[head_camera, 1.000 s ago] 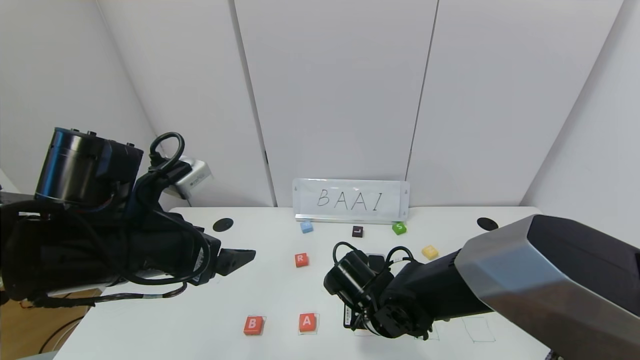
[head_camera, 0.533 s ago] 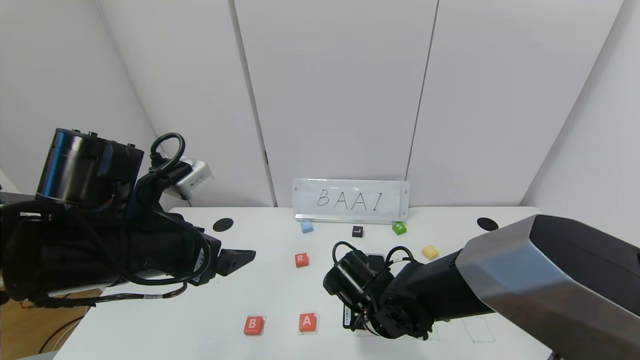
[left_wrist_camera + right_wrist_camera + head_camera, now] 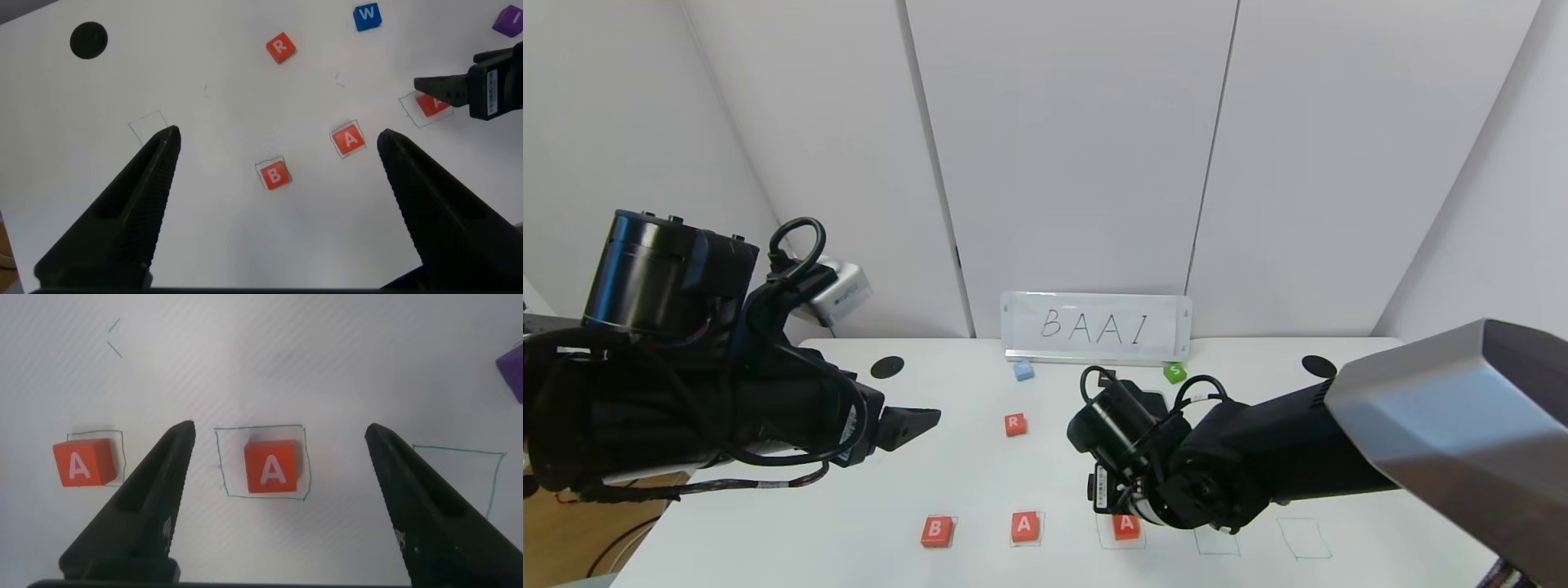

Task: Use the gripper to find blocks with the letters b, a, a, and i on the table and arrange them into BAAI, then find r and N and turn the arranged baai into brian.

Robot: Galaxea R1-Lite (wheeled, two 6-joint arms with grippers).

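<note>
On the table (image 3: 833,523), orange-red B (image 3: 936,531), A (image 3: 1025,526) and a second A (image 3: 1126,525) lie in a row near the front edge, each in a green square. My right gripper (image 3: 279,429) is open and empty just above the second A (image 3: 272,467); the first A (image 3: 80,464) lies beside it. The purple I (image 3: 508,20) lies further back, hidden by my right arm in the head view. R (image 3: 1014,424) lies mid-table. My left gripper (image 3: 278,135) is open and empty, held high over B (image 3: 274,175).
A BAAI sign (image 3: 1096,327) stands at the back. A blue block (image 3: 1023,371) and a green S block (image 3: 1174,373) lie before it. Two unfilled green squares (image 3: 1217,541) (image 3: 1304,539) follow the row on the right. Black grommets (image 3: 887,367) (image 3: 1318,365) sit at the back.
My right arm has lifted and drawn back from the front edge, uncovering the second A in the third green square. The left arm has not moved.
</note>
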